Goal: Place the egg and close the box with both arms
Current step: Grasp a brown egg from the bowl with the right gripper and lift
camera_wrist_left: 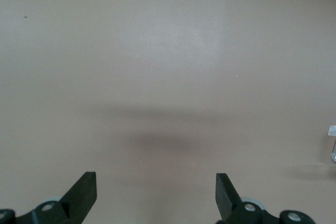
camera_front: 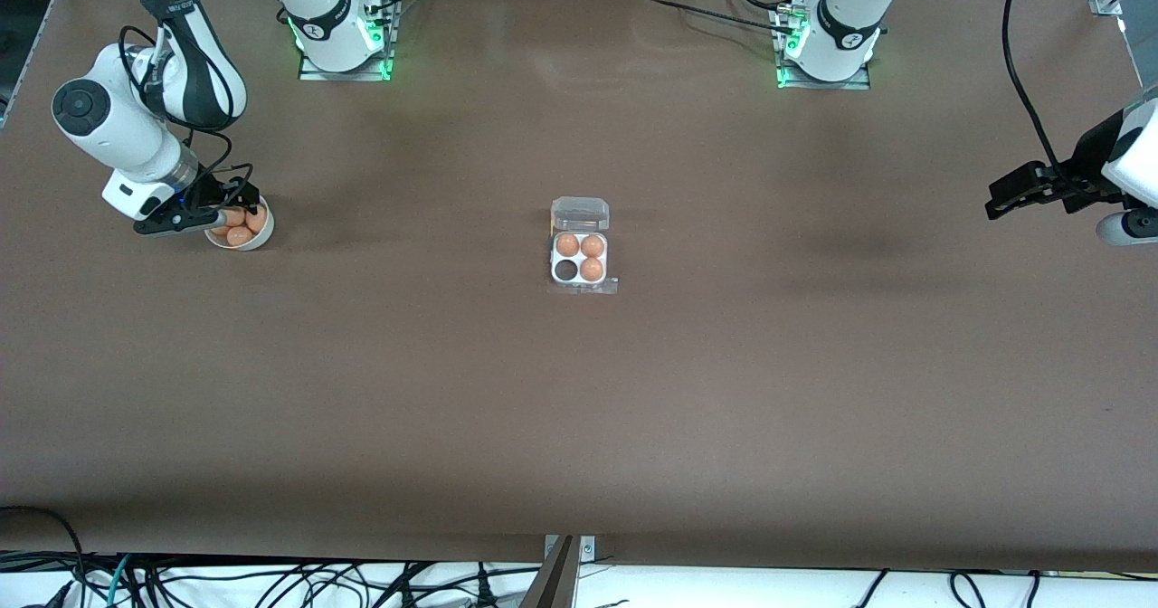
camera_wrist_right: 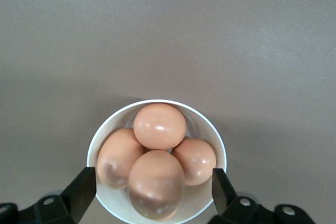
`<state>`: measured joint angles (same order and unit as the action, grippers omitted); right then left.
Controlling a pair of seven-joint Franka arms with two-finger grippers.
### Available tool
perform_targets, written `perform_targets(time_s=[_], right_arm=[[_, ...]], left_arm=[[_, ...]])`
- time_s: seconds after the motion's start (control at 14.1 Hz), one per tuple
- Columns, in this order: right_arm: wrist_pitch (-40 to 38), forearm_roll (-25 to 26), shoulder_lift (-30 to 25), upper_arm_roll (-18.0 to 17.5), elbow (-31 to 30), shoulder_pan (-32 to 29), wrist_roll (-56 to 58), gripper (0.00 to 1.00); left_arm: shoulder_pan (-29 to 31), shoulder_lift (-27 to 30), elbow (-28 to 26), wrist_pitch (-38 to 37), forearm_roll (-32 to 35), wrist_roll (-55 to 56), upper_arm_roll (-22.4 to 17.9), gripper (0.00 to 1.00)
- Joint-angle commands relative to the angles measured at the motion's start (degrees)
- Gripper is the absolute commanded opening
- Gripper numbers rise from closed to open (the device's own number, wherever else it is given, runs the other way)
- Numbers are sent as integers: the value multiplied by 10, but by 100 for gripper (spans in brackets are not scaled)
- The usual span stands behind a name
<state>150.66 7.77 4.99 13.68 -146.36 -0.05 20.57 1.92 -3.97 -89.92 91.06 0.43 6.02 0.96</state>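
Four eggs (camera_wrist_right: 157, 156) fill the white bowl (camera_wrist_right: 100, 140) under the wide-open, empty right end effector (camera_wrist_right: 149, 187), which should close gently around one; left end effector (camera_wrist_left: 156, 192) waits open over bare bench, egg carton (camera_front: 580, 260) mid-frame.

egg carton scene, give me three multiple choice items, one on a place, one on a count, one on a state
1. Where is the white bowl?
A. toward the right arm's end of the table
B. inside the box
C. toward the left arm's end

2. How many eggs sit in the box?
A. one
B. three
C. four

3. How is the box's lid?
A. shut
B. open
C. missing

Answers:
1. A: the bowl lies under the right gripper, which is open over its eggs.
2. B: three cells filled, one cell dark and empty.
3. B: the clear lid lies folded back beside the tray.

The left gripper waits open over bare table.
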Motion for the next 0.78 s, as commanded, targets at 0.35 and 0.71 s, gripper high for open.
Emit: perform_targets(time_s=[0.35,0.71], right_arm=[[-4,6,-5,4,-8,0,9,32],[-11,5,-9,4,-4,0,9,23]], left_arm=[[3,-1,9,-10,5,-9,4,100],[3,-1,9,-10,5,-8,4,100]])
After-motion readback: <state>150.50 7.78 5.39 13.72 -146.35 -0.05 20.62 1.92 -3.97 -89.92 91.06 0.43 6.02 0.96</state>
